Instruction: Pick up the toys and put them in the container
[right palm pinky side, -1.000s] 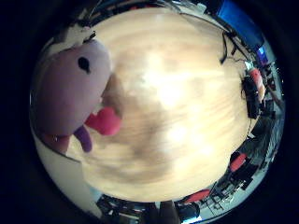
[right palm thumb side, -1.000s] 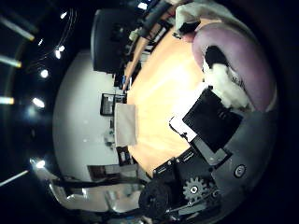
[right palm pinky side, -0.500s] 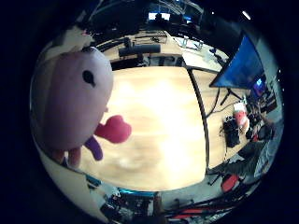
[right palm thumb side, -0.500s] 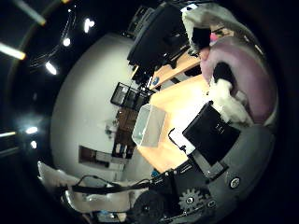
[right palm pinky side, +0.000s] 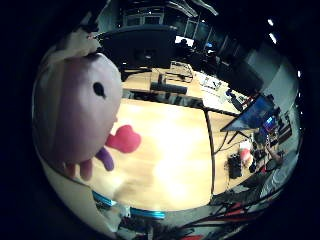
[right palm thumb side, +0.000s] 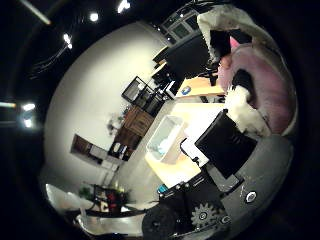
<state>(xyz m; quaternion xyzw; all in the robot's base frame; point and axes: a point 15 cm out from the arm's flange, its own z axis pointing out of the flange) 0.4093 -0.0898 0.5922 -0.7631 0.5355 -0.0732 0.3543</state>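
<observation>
— One plush toy (right palm pinky side: 75, 110) fills the near side of the little finger side palm view. We record it as pale pink-purple, with a small black eye, a bright pink part and a short purple stub low on its body. It sits close against the palm.

— And beyond it?

— We see a wooden table (right palm pinky side: 170, 150) well apart from the toy, which does not touch it. A dark monitor (right palm pinky side: 140, 47) stands at the table's far edge.

— On to the thumb side palm view. What do we log for the hand?

— We find the hand (right palm thumb side: 235, 145), in white and black parts, with its fingers (right palm thumb side: 242, 102) curled over the same toy, clasping it against the palm.

— Is the container visible?

— Yes. We note a pale, translucent container (right palm thumb side: 165, 137) standing on the table, near a corner and apart from the toy. Something pale lies inside it; we cannot tell what it is.
</observation>
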